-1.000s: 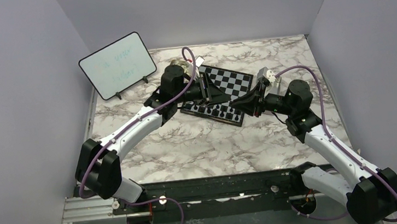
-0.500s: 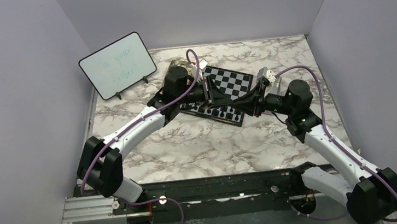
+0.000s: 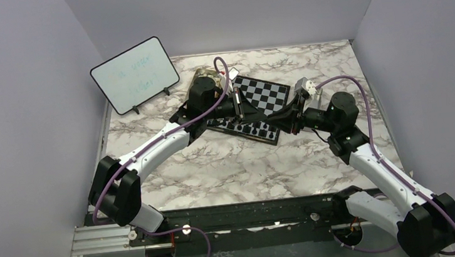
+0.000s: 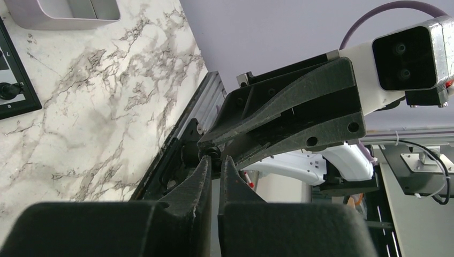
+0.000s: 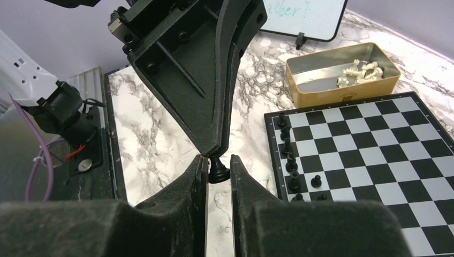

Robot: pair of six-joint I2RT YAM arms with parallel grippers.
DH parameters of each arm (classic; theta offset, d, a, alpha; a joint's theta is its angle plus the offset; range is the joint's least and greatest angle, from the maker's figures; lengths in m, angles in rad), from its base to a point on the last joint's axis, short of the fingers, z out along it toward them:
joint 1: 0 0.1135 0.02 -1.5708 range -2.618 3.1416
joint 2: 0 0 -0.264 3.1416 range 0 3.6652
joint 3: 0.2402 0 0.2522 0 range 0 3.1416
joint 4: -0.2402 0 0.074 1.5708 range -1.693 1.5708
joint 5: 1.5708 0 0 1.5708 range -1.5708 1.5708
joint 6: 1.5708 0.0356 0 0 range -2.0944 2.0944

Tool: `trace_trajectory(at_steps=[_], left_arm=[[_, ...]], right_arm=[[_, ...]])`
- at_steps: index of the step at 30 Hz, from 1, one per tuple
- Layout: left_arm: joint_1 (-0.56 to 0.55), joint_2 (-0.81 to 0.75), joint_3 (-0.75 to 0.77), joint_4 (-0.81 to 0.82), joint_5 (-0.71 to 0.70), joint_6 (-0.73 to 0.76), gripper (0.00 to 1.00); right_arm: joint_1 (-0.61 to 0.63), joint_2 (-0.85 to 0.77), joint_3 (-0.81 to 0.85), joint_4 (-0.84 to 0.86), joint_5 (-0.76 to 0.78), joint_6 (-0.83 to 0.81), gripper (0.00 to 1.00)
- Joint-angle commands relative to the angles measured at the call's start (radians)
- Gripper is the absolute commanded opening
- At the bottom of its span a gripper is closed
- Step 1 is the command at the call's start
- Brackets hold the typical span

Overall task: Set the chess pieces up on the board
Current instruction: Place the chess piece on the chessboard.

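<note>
Robot arms (image 3: 151, 149): 2. Grippers: 2, left gripper (image 4: 214, 163) + right gripper (image 5: 218, 160). Chessboard (image 5: 375, 139): 1. Black chess pieces (image 5: 292, 159): 8 countable on bd (frame edge cuts the row) + 1 black piece (image 5: 217, 172) at the gripper tips. Cream pieces (image 5: 361, 70): a clump, no. unclear. Gold tin (image 5: 342, 92): 1. Whiteboard (image 3: 135, 74): 1. Grey tray (image 4: 53, 22): 1.

This is a robotics lab test cell. Plain lavender walls (image 3: 35, 122) box in a marble-patterned bench (image 3: 216, 167). Two white and black robot arms (image 3: 151, 151) are bolted to an aluminium rail (image 3: 97, 238) at the bench's near edge, with purple cables (image 3: 369, 121) looped along them. A handwritten dry-erase board (image 3: 135, 74) is propped at the back.
</note>
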Motion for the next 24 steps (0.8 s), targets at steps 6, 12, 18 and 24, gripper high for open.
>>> trace_trajectory(at_steps=[6, 12, 18, 24], left_arm=[[-0.016, -0.025, 0.047, -0.148, -0.059, 0.136, 0.0], [-0.013, -0.022, 0.146, -0.361, -0.215, 0.31, 0.0], [-0.005, -0.007, 0.208, -0.469, -0.374, 0.44, 0.0], [0.033, 0.023, 0.24, -0.514, -0.529, 0.543, 0.0]], right_arm=[[0.007, -0.03, -0.006, -0.019, 0.051, 0.009, 0.4], [0.007, -0.06, 0.003, -0.116, 0.124, 0.018, 0.66], [0.007, -0.122, -0.018, -0.136, 0.182, 0.057, 1.0], [0.007, -0.147, -0.005, -0.199, 0.253, 0.067, 1.0]])
